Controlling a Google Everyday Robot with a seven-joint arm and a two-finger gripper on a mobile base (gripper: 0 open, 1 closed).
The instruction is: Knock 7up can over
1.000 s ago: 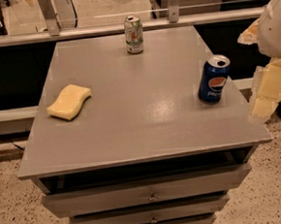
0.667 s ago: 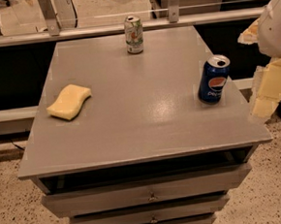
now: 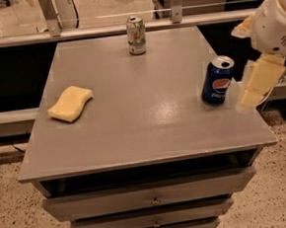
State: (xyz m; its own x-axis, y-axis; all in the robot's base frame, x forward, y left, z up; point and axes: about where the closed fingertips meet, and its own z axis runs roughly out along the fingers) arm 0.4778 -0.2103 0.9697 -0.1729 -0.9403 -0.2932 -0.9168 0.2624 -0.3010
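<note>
Your gripper (image 3: 257,83) hangs beside the Pepsi can (image 3: 217,80), holding nothing; it is open. The 7up can (image 3: 136,35) stands far off, so reach over and push it.

The tool (image 3: 249,96) looked like matt cream plastic under a smooth white shell and hung at the edge of the tabletop (image 3: 134,131), which was grey, smooth and faintly shiny. Just beside the tool, the Pepsi can (image 3: 217,84) was glossy blue metal. Well away from it, the 7up can (image 3: 136,36) was silvery metal. Farthest from it, the sponge (image 3: 70,103) was matt yellow foam.
</note>
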